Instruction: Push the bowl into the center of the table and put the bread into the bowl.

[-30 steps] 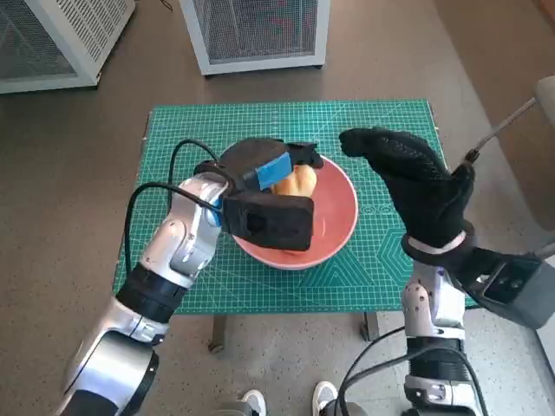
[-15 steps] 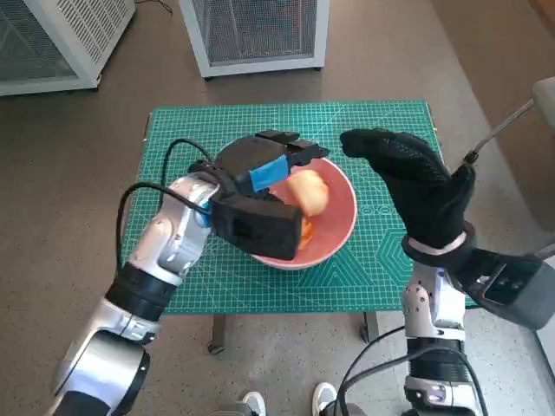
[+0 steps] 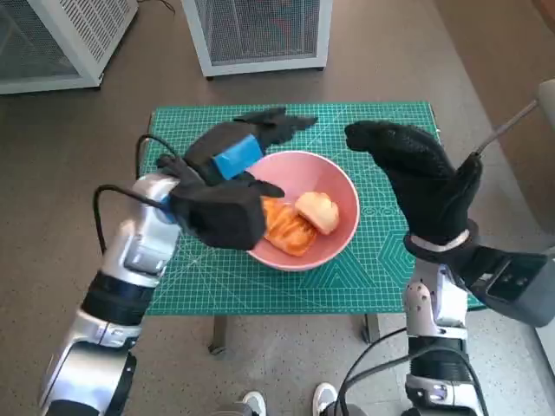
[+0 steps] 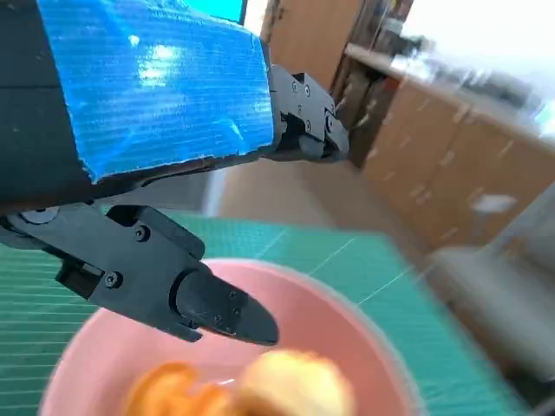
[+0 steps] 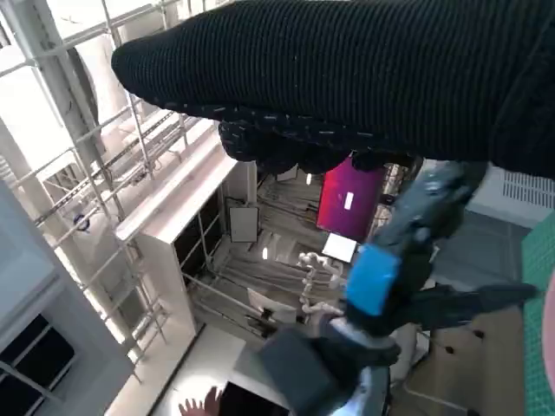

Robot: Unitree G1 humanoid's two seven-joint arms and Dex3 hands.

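The left hand (image 3: 232,152), black with a glossy strip of blue tape across its back, hovers above the far left part of the bowl's rim with its rigid, segmented fingers (image 4: 217,305) spread apart and nothing held between them; in the left wrist view the rounded fingertips hang clear above the bowl's interior, touching neither the rim nor the contents. The pink bowl (image 3: 342,232), round, smooth-walled and shallow, sits on the green cutting mat (image 3: 381,269) between the two hands, just below and to the right of the left hand. Inside it lies the bread (image 3: 317,211), a pale, rounded, soft-looking roll, beside an orange, ridged pastry-like piece (image 3: 286,227) that lies closer to the left hand; the two touch. The right hand (image 3: 416,178), covered in a black knitted glove of ribbed texture, is raised beside the bowl's right rim, apart from it, with the fingers slightly curled and held together and nothing in its grasp. The mat, printed with a fine pale grid, covers the small table; beyond the left hand two white perforated metal cabinets (image 3: 260,33) stand on the brown floor (image 3: 78,156).
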